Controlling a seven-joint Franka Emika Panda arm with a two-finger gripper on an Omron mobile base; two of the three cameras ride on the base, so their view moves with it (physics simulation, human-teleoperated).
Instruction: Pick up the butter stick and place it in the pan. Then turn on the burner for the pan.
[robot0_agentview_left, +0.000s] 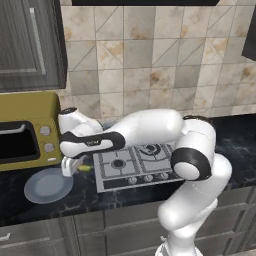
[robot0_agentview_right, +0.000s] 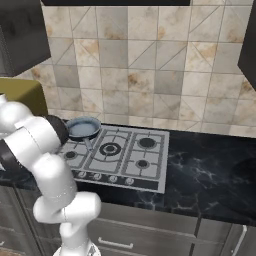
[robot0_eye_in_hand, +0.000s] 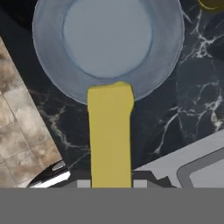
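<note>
Currently, the gripper (robot0_agentview_left: 70, 169) was closed on the butter stick (robot0_eye_in_hand: 110, 135), held above the dark counter (robot0_agentview_left: 80, 197) beside the flat round plate (robot0_agentview_left: 47, 186), left of the stove (robot0_agentview_left: 135, 167). The stick's far end overlapped the plate's rim in the hand view. The pan (robot0_agentview_right: 83, 128) sat on the stove's rear-left burner.

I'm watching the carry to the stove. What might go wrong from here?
The claw is shut on the butter stick above the counter beside the plate, so a release here would land it on the counter. The pan sits at the stove's far corner, and the swing there could knock its handle.
</note>
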